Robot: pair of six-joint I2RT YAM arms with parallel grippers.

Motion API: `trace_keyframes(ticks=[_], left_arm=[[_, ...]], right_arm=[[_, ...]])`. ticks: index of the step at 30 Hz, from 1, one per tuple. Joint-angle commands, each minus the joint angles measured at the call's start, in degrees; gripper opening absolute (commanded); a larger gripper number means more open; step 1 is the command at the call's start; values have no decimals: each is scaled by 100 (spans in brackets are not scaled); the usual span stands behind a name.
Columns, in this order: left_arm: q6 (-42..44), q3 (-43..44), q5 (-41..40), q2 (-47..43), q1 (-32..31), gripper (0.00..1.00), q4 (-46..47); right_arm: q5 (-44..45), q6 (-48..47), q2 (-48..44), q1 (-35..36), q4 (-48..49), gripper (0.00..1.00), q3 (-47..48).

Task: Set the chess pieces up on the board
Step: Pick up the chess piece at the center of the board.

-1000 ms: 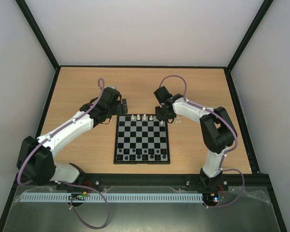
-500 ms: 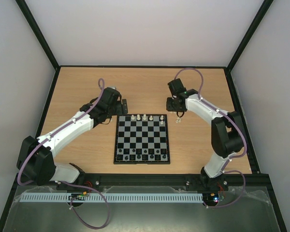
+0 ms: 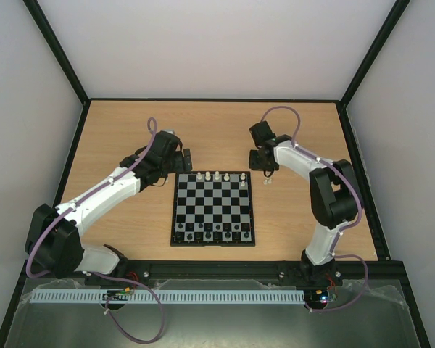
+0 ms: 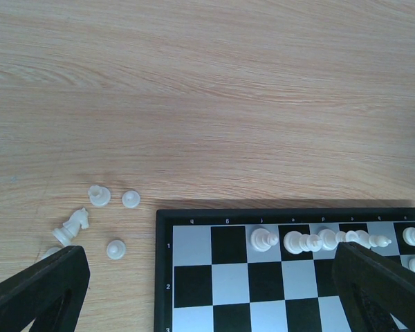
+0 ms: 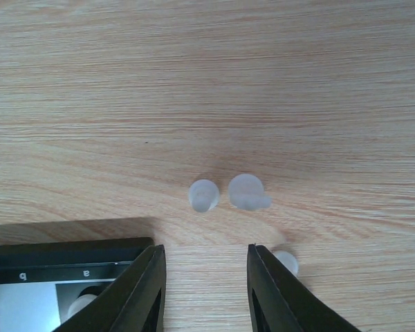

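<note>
The board lies in the middle of the table. Several whitish chess pieces stand on its far row and show in the left wrist view. My left gripper hovers off the board's far left corner, open and empty. Loose whitish pieces, one of them a knight, lie on the table left of the board. My right gripper hovers off the far right corner, open and empty. Two pale pieces stand just ahead of its fingertips and one beside the right finger.
Tiny black pieces stand on the board's near rows. A black frame and pale walls border the wooden table. The board's corner shows beside the right gripper's left finger.
My right gripper has moved from over the board's far right corner out to the table just right of the board, above the loose pieces. The left arm has not moved.
</note>
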Motion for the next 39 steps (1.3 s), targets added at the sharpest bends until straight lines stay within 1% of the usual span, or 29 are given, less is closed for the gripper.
trace_keyframes(ticks=[1,6,12,16,20,26,29,30,33,36,39], left_arm=[[-24,-104,2,-41,8,99,118],[-43,-137,-2,129,13,100,172],[-224,-155,-356,333,98,99,46],[-399,-238,-536,606,327,100,-32],[-471,-365,-502,871,675,100,37],[-468,-303,-462,1256,975,99,127],[-428,-240,-410,1359,1023,89,166],[-414,-234,-392,1391,1031,83,170],[-366,-146,-348,1521,1072,69,177],[-326,-44,-265,1694,1093,60,200],[-281,75,-170,1920,1106,54,259]], right_arm=[[317,144,-191,-59,-193,34,-213],[428,163,-400,-66,-147,35,-593],[120,210,-747,-68,41,35,-892],[-231,198,-1175,-60,40,35,-889],[-521,120,-1508,-47,-69,35,-771],[-745,10,-1773,2,-130,35,-738],[-889,-18,-1829,18,-71,35,-790],[-914,-19,-1826,26,-49,35,-806],[-1007,-28,-1832,50,6,35,-844],[-1071,-36,-1833,76,54,35,-885],[-1123,-45,-1840,94,67,35,-893]])
